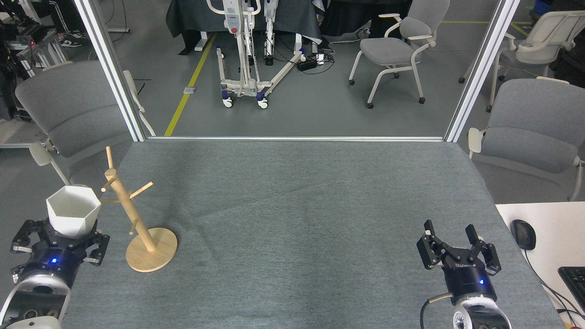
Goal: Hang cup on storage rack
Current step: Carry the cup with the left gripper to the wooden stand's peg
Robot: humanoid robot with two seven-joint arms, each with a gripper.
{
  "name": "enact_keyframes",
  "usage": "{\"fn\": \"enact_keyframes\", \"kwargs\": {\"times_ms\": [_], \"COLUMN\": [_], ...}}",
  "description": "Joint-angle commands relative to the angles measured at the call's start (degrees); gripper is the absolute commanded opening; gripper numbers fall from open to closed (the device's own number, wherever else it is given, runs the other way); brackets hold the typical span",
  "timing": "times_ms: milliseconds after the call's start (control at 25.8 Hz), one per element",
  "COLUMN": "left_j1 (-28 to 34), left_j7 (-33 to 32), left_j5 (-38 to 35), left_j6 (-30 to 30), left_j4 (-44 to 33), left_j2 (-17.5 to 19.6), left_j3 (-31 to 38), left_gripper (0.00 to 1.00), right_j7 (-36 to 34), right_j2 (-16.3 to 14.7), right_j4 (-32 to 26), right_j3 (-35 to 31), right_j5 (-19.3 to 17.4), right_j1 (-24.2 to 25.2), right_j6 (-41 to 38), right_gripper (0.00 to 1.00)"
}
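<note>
Upright, rim skyward, the cup (73, 214) sits in the left gripper (58, 235).

A robotics lab: a grey felt-covered table (297, 219) framed by aluminium posts (112, 68), a wheeled lift stand (242, 50) at twelve o'clock, yellow floor tape (189, 82), grey office chairs (402, 45) around, keyboard (573, 283) and mouse (523, 234) at four o'clock.

We view a rectangular table covered in grey felt-like fabric (301, 205). Directly on it, toward eight o'clock from centre, stands a light wooden mug tree with round disc base, upright post and angled pegs (151, 249).
</note>
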Motion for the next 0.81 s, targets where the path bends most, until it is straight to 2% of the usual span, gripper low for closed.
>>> {"fn": "enact_keyframes", "kwargs": {"times_ms": [0,581,619,658,774], "left_j1": [-0.10,0.34,0.25,0.16,0.08], "left_j7": [0.03,-0.14,-0.58,-1.11,-0.84], "left_j5": [-0.59,-4.81,-4.81,-4.81,-4.72], "left_j6": [0.19,1.24,1.33,1.33,1.42], "left_j4": [0.10,2.03,2.82,3.35,4.41], "left_j2": [-0.24,-2.44,-2.70,-3.06,-3.41], "left_j3": [-0.92,-4.88,-5.05,-5.05,-5.05], "left_gripper": [0.00,0.00,0.05,0.14,0.52], "right_j7": [-0.05,-0.05,-0.05,-0.05,-0.05], "right_j2": [0.14,-0.12,-0.21,-0.21,-0.47], "right_j4": [0.08,1.49,1.49,1.57,1.66], "right_j3": [-0.07,-0.42,-0.33,-0.33,-0.33], "right_j5": [0.00,0.00,0.00,0.00,0.00], "right_j1": [-0.61,-0.87,-0.87,-0.87,-0.87], "right_j6": [0.08,0.08,0.08,0.17,0.17], "right_gripper": [0.99,0.99,0.99,0.99,0.99]}}
